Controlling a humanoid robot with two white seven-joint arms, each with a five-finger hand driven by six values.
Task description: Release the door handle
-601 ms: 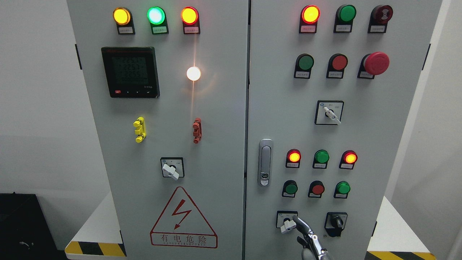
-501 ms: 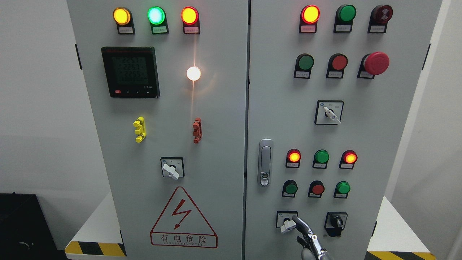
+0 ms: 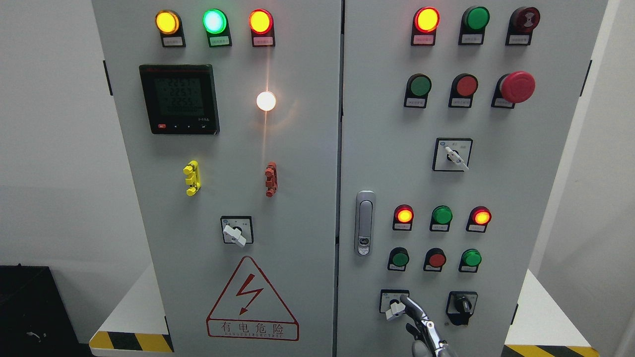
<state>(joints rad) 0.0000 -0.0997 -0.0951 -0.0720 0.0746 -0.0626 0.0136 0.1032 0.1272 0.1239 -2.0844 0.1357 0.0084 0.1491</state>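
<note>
The silver door handle (image 3: 365, 223) sits upright in its recess at the left edge of the cabinet's right door (image 3: 496, 188), and nothing touches it. My right hand (image 3: 421, 325) rises from the bottom edge, well below and to the right of the handle. Its fingers are extended and hold nothing. One fingertip (image 3: 404, 299) lies against the white knob of a rotary switch (image 3: 395, 310). The left arm is not visible.
The right door carries lit and unlit indicator lamps, a red mushroom stop button (image 3: 517, 87), a black selector (image 3: 462, 305) and another white switch (image 3: 454, 154). The left door (image 3: 297, 223) has a meter (image 3: 179, 99), a switch (image 3: 235, 232) and a warning triangle (image 3: 252, 300).
My right hand has crept very slightly left and up by the white knob. The handle and doors look the same.
</note>
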